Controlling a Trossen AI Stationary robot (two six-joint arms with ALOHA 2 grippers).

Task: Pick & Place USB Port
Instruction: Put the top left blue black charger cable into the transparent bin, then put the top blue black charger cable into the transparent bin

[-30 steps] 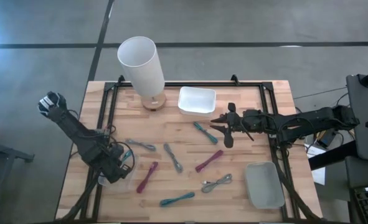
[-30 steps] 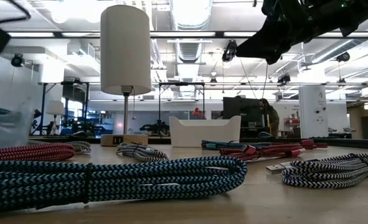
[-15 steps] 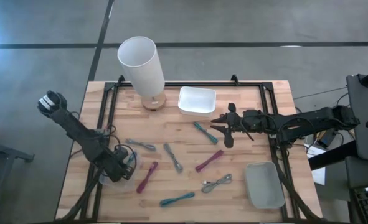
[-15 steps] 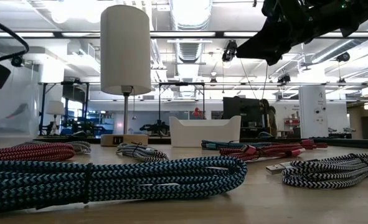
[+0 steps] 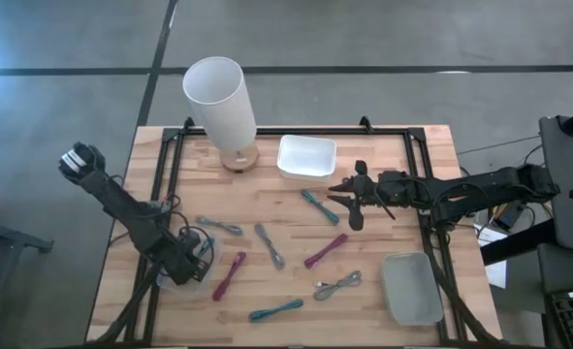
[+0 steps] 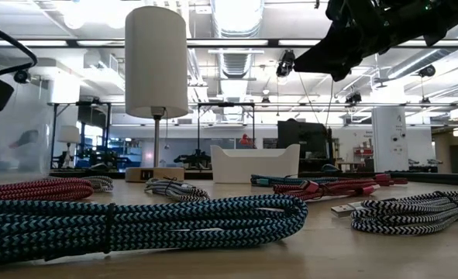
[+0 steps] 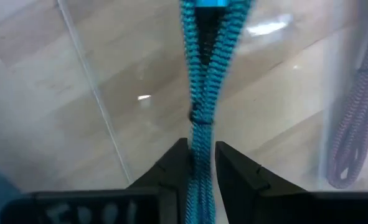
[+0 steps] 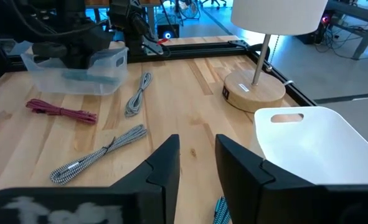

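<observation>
My left gripper [image 5: 189, 256] [image 7: 200, 149] stands over a clear plastic bin [image 5: 183, 277] [image 8: 78, 70] at the table's near left and is part open around a teal braided USB cable [image 7: 202, 93]. My right gripper [image 5: 350, 206] [image 8: 196, 162] hovers open above the middle right of the table, beside a teal cable [image 5: 320, 206], and touches nothing. Several other coiled cables lie flat on the wood: grey [image 5: 218, 226], grey-teal [image 5: 270, 245], red [image 5: 229, 275], maroon [image 5: 325, 250], grey-white [image 5: 338, 284] and teal [image 5: 275, 310]. My left gripper has the teal cable bundle loose between its two parted fingers [image 7: 174, 165], coming from above and pointing down. The bundle [image 7: 199, 134] runs along the fingers and reaches below them inside the clear bin, with its blue connector end [image 7: 210, 4] lowest.
A lamp [image 5: 220, 102] with a white shade stands on its wooden base at the far edge, with a white tray [image 5: 306, 155] next to it. A grey-clear bin [image 5: 410, 288] sits at the near right. Black rails [image 5: 424, 194] frame the table.
My left gripper has come down toward the clear bin, shifting slightly toward the table's right, and has opened a little around the teal cable. The right arm has kept still.
</observation>
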